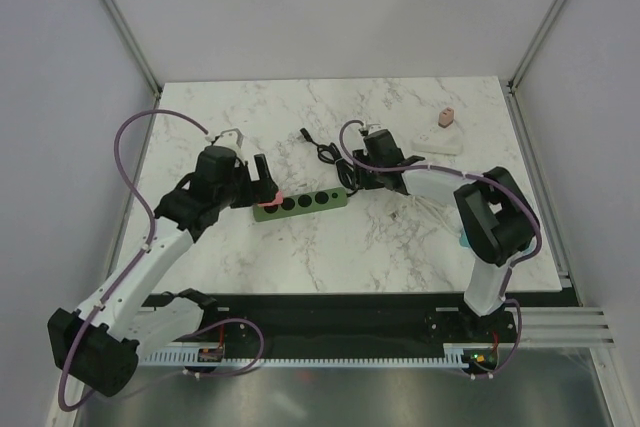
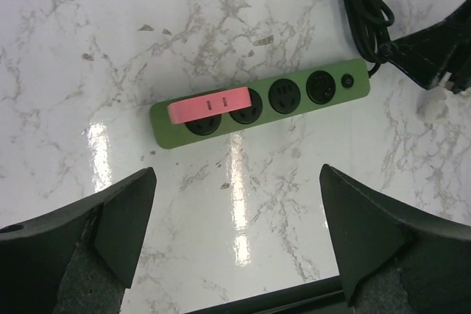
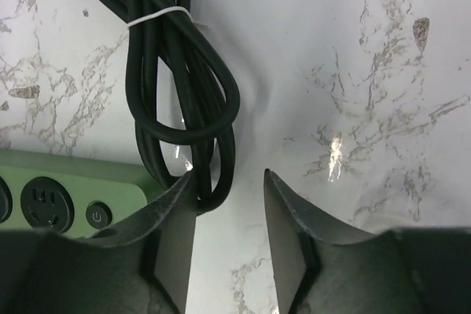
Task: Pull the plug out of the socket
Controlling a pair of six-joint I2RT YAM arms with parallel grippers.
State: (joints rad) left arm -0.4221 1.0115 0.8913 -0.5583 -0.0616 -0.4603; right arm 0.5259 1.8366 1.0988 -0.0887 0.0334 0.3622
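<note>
White marble table (image 1: pixel 300 257), grey walls. Pink plug (image 2: pixel 210 104) lies on the left end of the green power strip (image 2: pixel 346 79). Left gripper (image 2: pixel 237 174) hovers above, jaws wide, empty. Right gripper (image 3: pixel 229 174) is part-open and empty, beside the black cable (image 3: pixel 184 71).

Green socket strip (image 2: pixel 298 104), pink plug (image 2: pixel 208 103), black cord (image 3: pixel 184 71)

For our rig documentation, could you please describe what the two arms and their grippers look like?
The left arm and right arm have white links, black joints and trailing purple cables. The right elbow partly hides a teal object on the table. The left gripper and right gripper have black wedge-shaped fingers.
</note>
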